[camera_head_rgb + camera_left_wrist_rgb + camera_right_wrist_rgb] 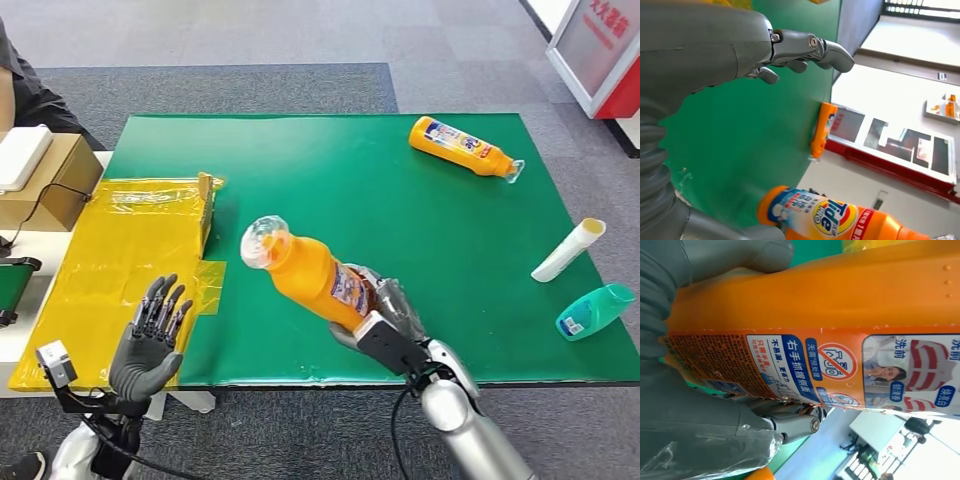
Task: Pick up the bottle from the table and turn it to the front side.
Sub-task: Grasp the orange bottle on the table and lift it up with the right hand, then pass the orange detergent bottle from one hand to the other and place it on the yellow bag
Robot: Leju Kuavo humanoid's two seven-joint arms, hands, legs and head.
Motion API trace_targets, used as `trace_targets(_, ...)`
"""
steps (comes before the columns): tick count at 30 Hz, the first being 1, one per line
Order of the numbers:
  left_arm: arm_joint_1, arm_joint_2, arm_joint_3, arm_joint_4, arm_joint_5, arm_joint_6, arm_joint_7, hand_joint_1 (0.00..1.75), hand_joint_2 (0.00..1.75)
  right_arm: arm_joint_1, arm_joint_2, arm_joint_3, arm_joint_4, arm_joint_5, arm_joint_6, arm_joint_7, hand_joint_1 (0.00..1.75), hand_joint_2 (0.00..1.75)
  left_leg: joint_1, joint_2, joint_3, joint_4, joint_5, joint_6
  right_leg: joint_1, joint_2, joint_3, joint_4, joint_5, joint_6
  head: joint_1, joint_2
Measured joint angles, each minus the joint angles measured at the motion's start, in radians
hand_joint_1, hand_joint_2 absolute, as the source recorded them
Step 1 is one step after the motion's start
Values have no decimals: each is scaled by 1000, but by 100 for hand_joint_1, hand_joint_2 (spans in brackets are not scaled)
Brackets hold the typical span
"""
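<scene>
The orange bottle (313, 273) is held tilted above the table's (423, 210) near edge, clear cap pointing up-left. Its base is gripped by the right hand (381, 315); the left hand (147, 345) is spread, holding nothing.

Lab – test room | green table (453, 260) | grey carpet (226, 40)

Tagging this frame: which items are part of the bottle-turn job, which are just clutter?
Job: held bottle, right hand, green mat.
Clutter: second orange bottle, white tube, teal bottle, yellow sheet, cardboard box; left hand moving, open.
</scene>
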Motion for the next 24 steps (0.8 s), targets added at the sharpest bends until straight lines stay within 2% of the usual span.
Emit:
trace_targets(9, -81, 34, -75, 39, -14, -35, 53, 0, 175, 10, 46, 123, 16, 114, -51, -5, 175, 175, 0, 0, 0, 0, 0, 0, 0, 0, 0, 0, 0, 0, 0, 0)
trace_targets(24, -183, 132, -249, 120, -70, -82, 57, 0, 175, -71, 62, 264, 125, 177, -103, 20, 175, 175, 0, 0, 0, 0, 0, 0, 0, 0, 0, 0, 0, 0, 0, 0)
